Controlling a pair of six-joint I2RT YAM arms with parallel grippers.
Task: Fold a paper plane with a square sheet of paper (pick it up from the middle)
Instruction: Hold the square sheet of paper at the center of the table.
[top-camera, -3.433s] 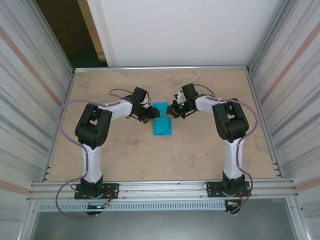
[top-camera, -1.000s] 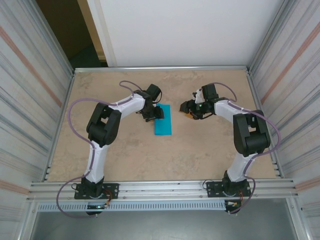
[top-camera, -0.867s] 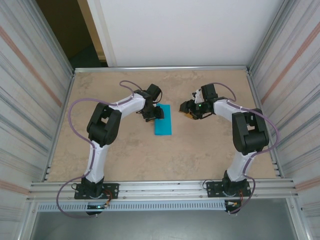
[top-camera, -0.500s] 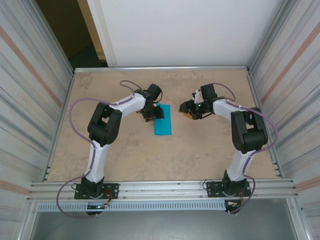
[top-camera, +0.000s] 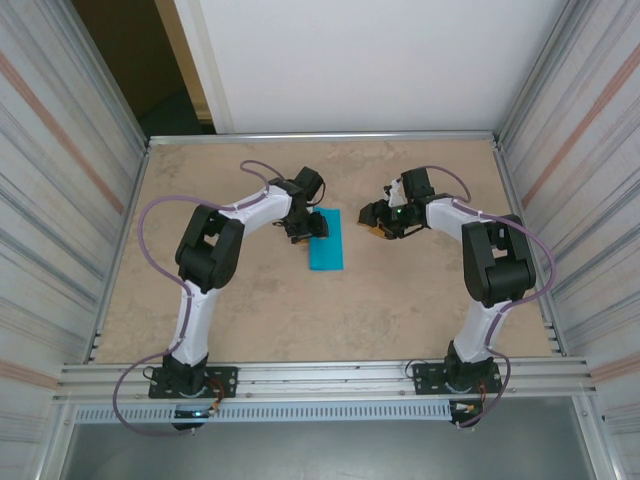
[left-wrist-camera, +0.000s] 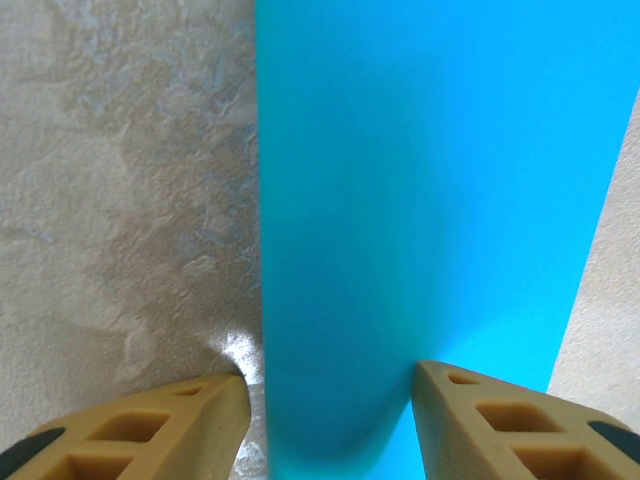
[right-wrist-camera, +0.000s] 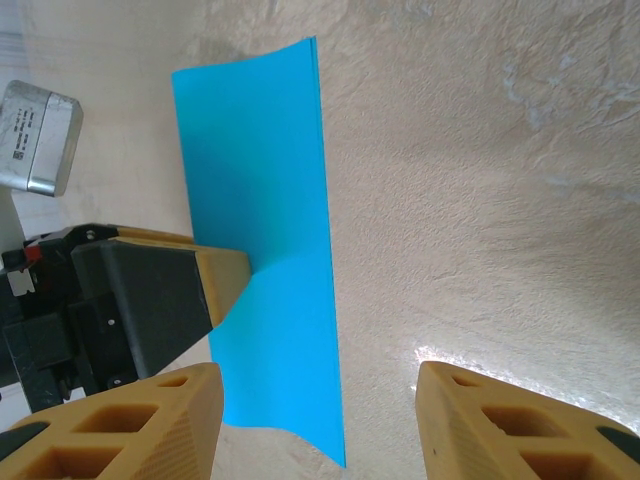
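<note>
With the folded teal sheet of paper (top-camera: 326, 250) flat at table centre, left gripper (left-wrist-camera: 330, 380) parted astride its far-left edge and right gripper (right-wrist-camera: 318, 372) parted, empty alongside, you appear mid-fold; next, clamp and crease squarely.

A beige, mottled stone-look table top (top-camera: 280, 310) lies flat, edged by a thin aluminium frame (top-camera: 320, 136). Pale walls with grey and pinkish stripes rise along its left and right sides. A plain white panel (top-camera: 370, 60) and a dark doorway (top-camera: 130, 60) stand beyond its far edge.
</note>
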